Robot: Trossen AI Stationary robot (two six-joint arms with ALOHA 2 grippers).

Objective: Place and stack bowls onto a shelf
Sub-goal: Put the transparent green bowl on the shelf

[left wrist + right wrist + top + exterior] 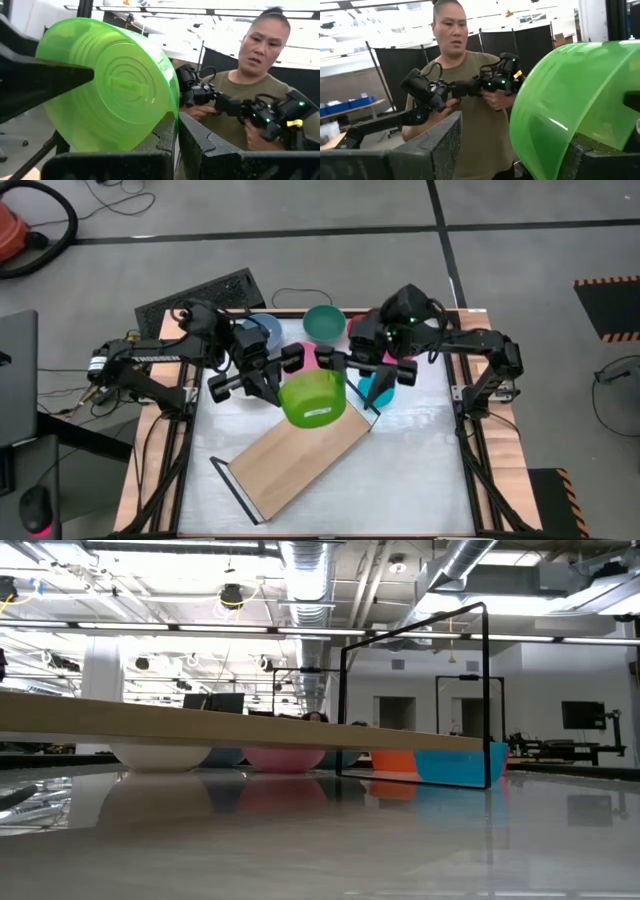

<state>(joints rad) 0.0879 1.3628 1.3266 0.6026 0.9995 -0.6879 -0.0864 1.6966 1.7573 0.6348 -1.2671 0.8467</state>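
From above: lime green bowl [314, 399] held tilted over the far end of the shelf [296, 459], which lies slantwise on the tabletop [420, 470]. Left hand [262, 383] closed on the bowl's rim on one side, right hand [352, 370] at the opposite rim, but not clamped on it. Beyond the bowl, partly hidden by the arms: blue bowl [262, 330], teal bowl [324, 322], a sliver of pink bowl [328, 357] and cyan bowl [381, 388]. Nothing visibly inside any of them.

Low view: shelf board [200, 725] seen edge-on, wire frame [486, 690] at its end. Behind it, half hidden, cream bowl [155, 754], pink bowl [285, 758], red bowl [392, 760], cyan bowl [462, 762]. Neither hand seen.

Left wrist: green bowl fills the left half of the frame, rim pinched between the fingers [165, 137]; a person [260, 75] beyond, holding control handles.

Right wrist: bowl wall [570, 105] against one finger; the other finger [435, 145] stands off it.
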